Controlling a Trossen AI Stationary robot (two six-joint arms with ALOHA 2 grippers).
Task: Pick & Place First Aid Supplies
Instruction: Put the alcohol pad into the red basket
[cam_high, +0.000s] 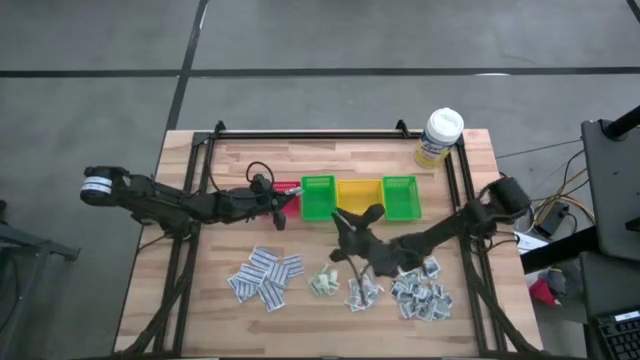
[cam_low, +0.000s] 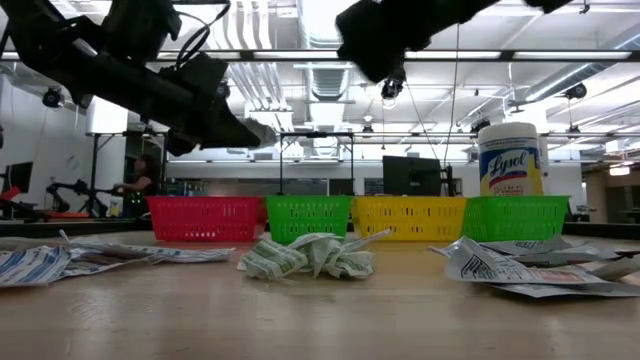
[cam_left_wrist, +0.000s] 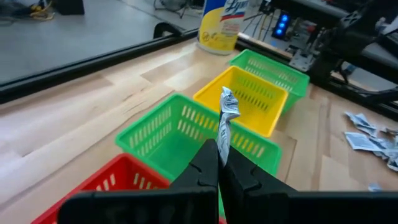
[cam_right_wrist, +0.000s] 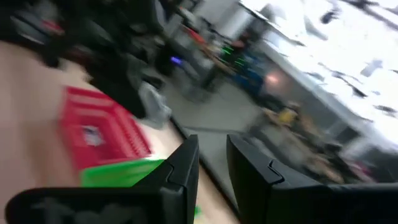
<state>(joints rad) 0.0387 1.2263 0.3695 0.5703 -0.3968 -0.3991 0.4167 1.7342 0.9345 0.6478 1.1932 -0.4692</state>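
Gripping a thin white packet (cam_left_wrist: 227, 121) between its shut fingers, the left tool (cam_left_wrist: 219, 163) hangs above the row of bins, over the red bin (cam_high: 285, 192) and right beside the near green bin (cam_high: 318, 198). In the left wrist view the packet stands upright out of the fingertips, crumpled at its top end, with the green bin and the yellow bin (cam_left_wrist: 245, 99) behind it.

The right tool (cam_high: 345, 222) is raised over the tabletop (cam_high: 300, 160) just in front of the yellow bin, near the boundary with the near green bin. In the right wrist view its two dark fingers (cam_right_wrist: 186, 168) stand a little apart with nothing seen between them; that view is blurred, so the red bin and a green one show only as smeared shapes.

Four bins sit in a row across the middle of the tabletop: red, green, yellow, and a second green bin (cam_high: 400, 196). A white-capped bottle with a yellow label (cam_high: 440, 135) stands behind the far green bin, near the back right corner.

The remaining first aid packets lie in loose heaps along the front of the tabletop: a spread of strip-shaped packets (cam_high: 265, 275) at the left, a small greenish crumpled heap (cam_high: 322, 283) next, then another small heap (cam_high: 363, 292), and a denser heap of squarish packets (cam_high: 425, 295) at the right, partly under the right arm. In the low view the greenish heap lies in the middle, before the bins.
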